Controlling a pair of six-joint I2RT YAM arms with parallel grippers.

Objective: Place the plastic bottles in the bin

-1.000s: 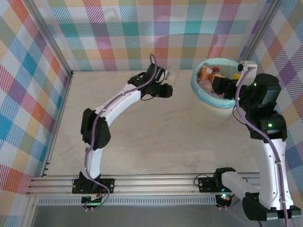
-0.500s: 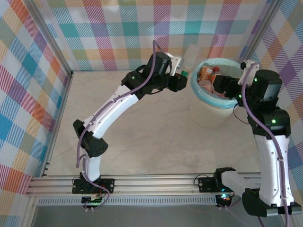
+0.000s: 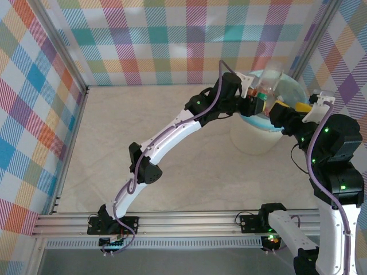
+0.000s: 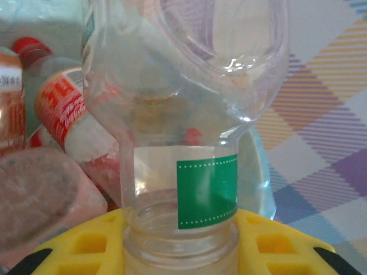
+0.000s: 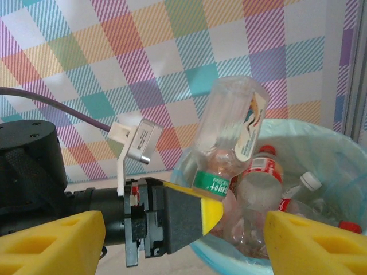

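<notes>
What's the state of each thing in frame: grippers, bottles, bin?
left gripper, shut on the clear bottle near its neck.
clear bottle, tilted base-up above the rim of the bin, not yet released.
right gripper, open, empty.
bin, upright, lined, partly filled.
bottles in the bin, piled inside.

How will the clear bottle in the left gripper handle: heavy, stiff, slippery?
Probably light: the clear bottle looks empty and see-through throughout. Likely thin and squashy, though the left gripper holds it by its narrow, stiffer-looking end. Smooth and round, so it may roll.
</notes>
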